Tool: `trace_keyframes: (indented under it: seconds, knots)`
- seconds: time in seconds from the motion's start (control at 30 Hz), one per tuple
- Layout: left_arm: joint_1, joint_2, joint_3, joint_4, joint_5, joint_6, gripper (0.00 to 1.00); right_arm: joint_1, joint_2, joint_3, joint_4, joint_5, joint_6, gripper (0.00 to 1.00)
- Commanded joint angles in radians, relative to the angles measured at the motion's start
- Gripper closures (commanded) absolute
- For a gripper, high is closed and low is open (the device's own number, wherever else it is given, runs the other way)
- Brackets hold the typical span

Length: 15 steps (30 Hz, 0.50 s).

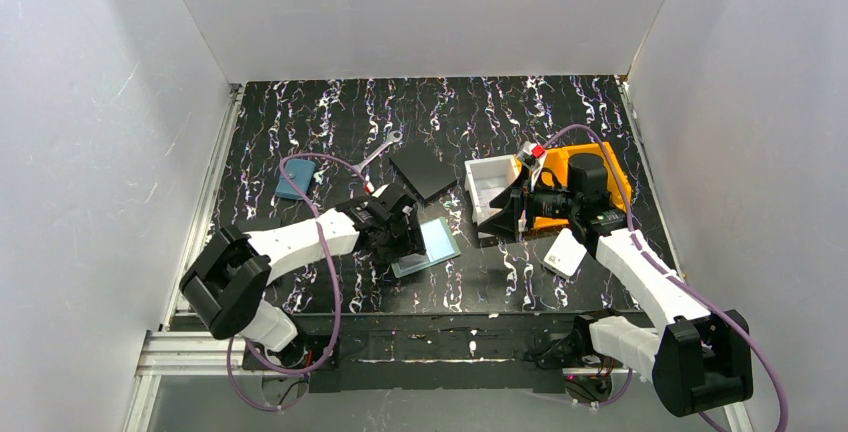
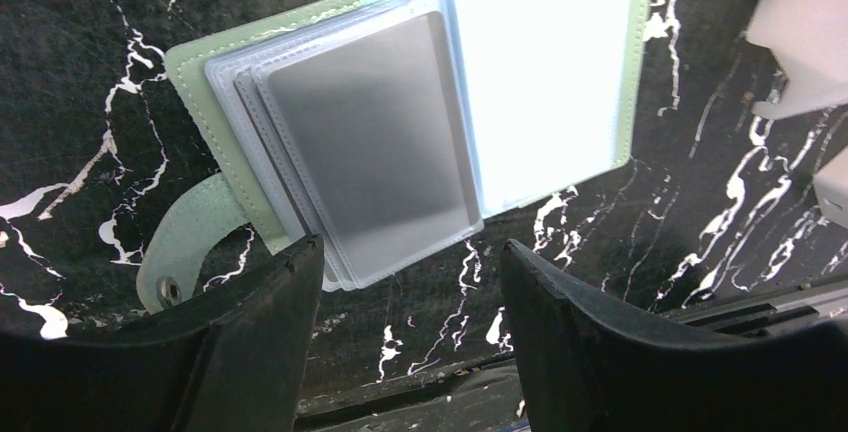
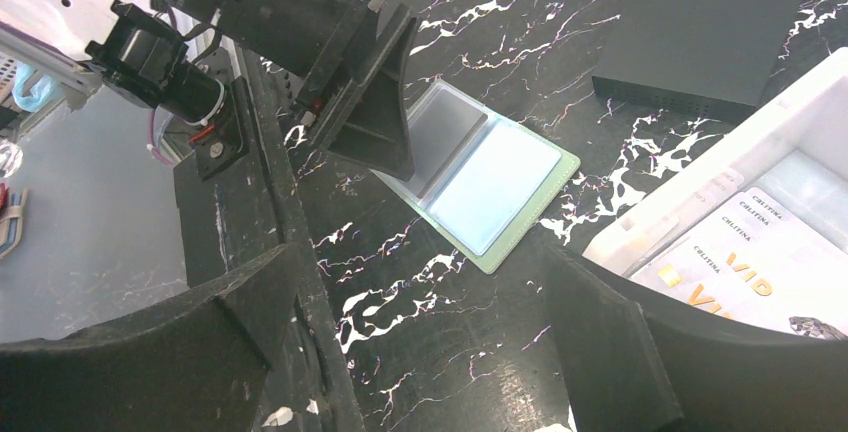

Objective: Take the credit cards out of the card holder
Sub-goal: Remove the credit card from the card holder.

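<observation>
The holder (image 2: 192, 80) lies open and flat on the counter (image 2: 60, 52), just ahead of the left tool (image 2: 410, 250), whose jaws stand apart with nothing between them. A grey card (image 2: 370, 142) sits inside glossy clear sleeves (image 2: 225, 77), whose near edge reaches between the fingertips. Closing here would likely pinch the whole slick sleeve stack rather than the thin stiff card. That could drag the light, soft mint cover across the smooth marbled counter, since nothing pins it. The right tool (image 3: 418, 252) hangs wide open and empty off to the right, by a white box (image 3: 700, 167)
</observation>
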<state>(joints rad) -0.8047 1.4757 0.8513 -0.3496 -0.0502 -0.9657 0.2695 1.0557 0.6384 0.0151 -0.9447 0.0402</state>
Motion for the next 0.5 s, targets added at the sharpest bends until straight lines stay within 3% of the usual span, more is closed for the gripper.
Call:
trace_keyframes:
  seconds: [0.0, 0.2, 0.47]
  knots:
    - [0.01, 0.026, 0.044, -0.057, -0.019, -0.025, 0.36, -0.003, 0.004, -0.008, 0.025, -0.002, -0.018, 0.02]
    - [0.013, 0.055, 0.052, -0.055, -0.002, -0.046, 0.36, -0.003, 0.009, -0.005, 0.025, -0.002, -0.017, 0.02]
    - [0.012, 0.055, 0.058, -0.026, 0.024, -0.047, 0.44, -0.003, 0.009, -0.006, 0.024, -0.003, -0.017, 0.02]
